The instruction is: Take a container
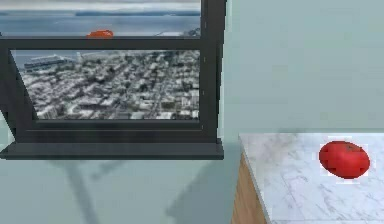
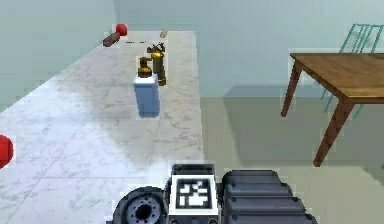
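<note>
A pale blue container [image 2: 148, 98] stands upright midway along the marble counter [image 2: 80, 135], its contents hidden from me, a yellowish bottle [image 2: 158, 66] just behind it. The gripper [image 2: 140, 208] sits at the counter's near edge; I can't tell whether it holds anything

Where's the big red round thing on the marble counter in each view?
Forward view: red round thing at lower right, lying on the marble counter.
Arm side view: cut off by the picture's left edge, halfway down, on the counter.
Shared landmark: the marble counter.
</note>
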